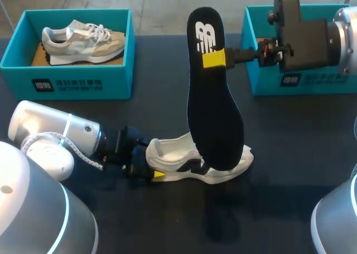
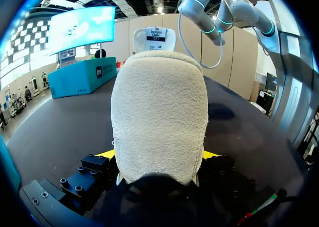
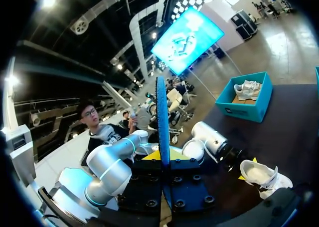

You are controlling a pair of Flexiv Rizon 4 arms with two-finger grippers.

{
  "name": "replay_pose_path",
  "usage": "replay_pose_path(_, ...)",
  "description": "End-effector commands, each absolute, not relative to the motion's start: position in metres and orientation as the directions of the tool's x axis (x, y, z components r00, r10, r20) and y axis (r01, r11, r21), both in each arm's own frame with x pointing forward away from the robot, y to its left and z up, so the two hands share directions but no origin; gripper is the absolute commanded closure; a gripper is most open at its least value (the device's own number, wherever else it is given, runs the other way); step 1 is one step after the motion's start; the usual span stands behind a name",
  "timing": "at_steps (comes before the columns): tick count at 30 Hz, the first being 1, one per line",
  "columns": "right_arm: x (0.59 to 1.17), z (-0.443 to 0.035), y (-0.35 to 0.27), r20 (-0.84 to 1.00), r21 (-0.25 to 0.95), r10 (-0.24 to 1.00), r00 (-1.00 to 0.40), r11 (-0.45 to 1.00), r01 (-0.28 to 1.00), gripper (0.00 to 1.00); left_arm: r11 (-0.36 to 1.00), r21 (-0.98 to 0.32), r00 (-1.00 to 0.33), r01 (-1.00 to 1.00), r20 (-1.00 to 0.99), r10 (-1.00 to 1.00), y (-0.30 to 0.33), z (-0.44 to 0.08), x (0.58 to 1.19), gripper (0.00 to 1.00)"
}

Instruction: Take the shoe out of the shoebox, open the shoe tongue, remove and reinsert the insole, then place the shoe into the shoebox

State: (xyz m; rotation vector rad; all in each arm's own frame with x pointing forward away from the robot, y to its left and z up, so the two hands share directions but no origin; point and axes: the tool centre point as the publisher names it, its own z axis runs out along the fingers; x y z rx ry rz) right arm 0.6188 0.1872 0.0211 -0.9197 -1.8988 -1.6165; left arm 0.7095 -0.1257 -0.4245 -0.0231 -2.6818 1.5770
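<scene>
right gripper pinches the upright insole near its top, left gripper clamps the shoe by its heel.

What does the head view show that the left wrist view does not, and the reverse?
Only the head view: the long black foam insole, pinched by the right gripper, and the grey-and-beige sneaker in the left teal cardboard shoebox. Only the left wrist view: the white printed tongue label beyond the heel. Both: the white sneaker, its fleecy cream heel in the left gripper.

White logo on insole
</scene>
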Motion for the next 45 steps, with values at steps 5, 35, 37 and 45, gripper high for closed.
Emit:
replay_pose_path(5,0.62,0.021,0.191,0.73,0.656,0.185,-0.658,0.078,0.751,1.0,0.489,-0.872,-0.999,-0.003,0.019,0.028,-0.126,-0.426,0.709,0.59)
replay_pose_path(35,0.62,0.021,0.191,0.73,0.656,0.185,-0.658,0.078,0.751,1.0,0.651,-0.759,-1.0,-0.001,0.021,0.022,-0.092,-0.397,0.704,0.0)
replay_pose_path(37,0.62,0.021,0.191,0.73,0.656,0.185,-0.658,0.078,0.751,1.0,0.691,-0.722,-0.999,-0.011,0.033,0.018,-0.09,-0.393,0.702,0.0)
replay_pose_path(45,0.62,0.021,0.191,0.73,0.656,0.185,-0.658,0.078,0.751,1.0,0.728,-0.685,-1.0,-0.019,0.026,-0.002,-0.087,-0.384,0.701,0.0)
